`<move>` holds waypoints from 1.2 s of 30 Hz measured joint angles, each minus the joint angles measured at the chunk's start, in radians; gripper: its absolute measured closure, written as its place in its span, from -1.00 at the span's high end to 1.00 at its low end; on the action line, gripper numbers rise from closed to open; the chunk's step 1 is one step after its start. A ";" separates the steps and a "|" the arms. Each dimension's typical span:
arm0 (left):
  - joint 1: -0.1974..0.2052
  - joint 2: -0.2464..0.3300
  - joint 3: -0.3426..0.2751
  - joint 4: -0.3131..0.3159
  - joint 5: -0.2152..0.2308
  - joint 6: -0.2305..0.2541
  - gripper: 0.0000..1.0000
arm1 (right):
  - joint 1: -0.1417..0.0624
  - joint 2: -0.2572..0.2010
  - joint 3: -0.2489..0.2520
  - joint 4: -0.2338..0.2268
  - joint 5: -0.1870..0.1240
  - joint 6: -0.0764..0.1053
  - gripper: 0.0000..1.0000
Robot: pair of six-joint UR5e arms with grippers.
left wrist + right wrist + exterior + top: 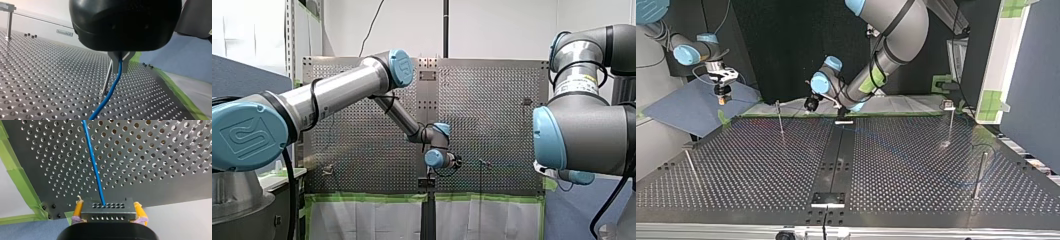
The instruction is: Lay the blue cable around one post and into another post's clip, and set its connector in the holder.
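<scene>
In the left wrist view my left gripper (119, 65) has its metal fingers shut on the blue cable (110, 93), which hangs down toward the perforated table. A thin post (107, 80) stands just behind the cable. In the right wrist view my right gripper (108, 216) is shut with its yellow pads on the cable's dark connector (108, 209), and the blue cable (93, 162) runs from it over the table. In the top view my right gripper (722, 96) hangs off the table's far left corner. My left gripper (811, 104) is at the far edge near the middle.
The top view shows a post (780, 119) by my left gripper, a clip-topped post (949, 120) at the right, a plain post (979, 174) nearer right and another post (690, 166) at the left. A small holder (827, 199) sits on the black centre strip. Green tape (18, 178) lines the table's edge.
</scene>
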 joint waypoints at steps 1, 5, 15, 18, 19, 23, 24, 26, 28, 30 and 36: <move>0.000 0.000 0.002 -0.001 0.000 0.000 -0.98 | 0.000 0.000 -0.001 0.000 0.000 0.000 -1.00; 0.000 0.000 0.006 -0.006 0.000 0.001 -0.98 | 0.000 0.001 -0.004 0.002 0.000 0.000 -1.00; -0.004 0.000 0.007 -0.015 0.001 0.005 -0.55 | 0.001 0.002 -0.005 0.003 -0.001 -0.002 -1.00; -0.008 0.001 0.007 -0.025 0.002 0.017 -0.28 | 0.002 0.002 -0.005 0.003 -0.002 -0.003 -1.00; -0.010 0.001 0.007 -0.030 0.002 0.025 -0.15 | 0.003 0.003 -0.005 0.003 -0.002 -0.003 -1.00; -0.013 0.001 0.007 -0.041 0.013 0.056 0.00 | 0.005 0.004 -0.005 0.003 -0.002 -0.003 -1.00; -0.013 0.001 0.007 -0.042 0.016 0.063 0.15 | 0.006 0.004 -0.005 0.003 -0.003 -0.003 -1.00; -0.014 0.002 0.007 -0.046 0.022 0.081 0.31 | 0.007 0.004 -0.005 0.003 -0.003 -0.003 -1.00; -0.017 0.002 0.007 -0.051 0.033 0.102 0.52 | 0.008 0.004 -0.005 0.003 -0.003 -0.003 -1.00; -0.020 0.003 0.007 -0.058 0.047 0.121 0.77 | 0.009 0.004 -0.005 0.003 -0.003 -0.003 -1.00; -0.044 0.019 0.007 -0.103 0.065 0.182 1.00 | 0.011 0.004 -0.005 0.004 -0.003 -0.002 -1.00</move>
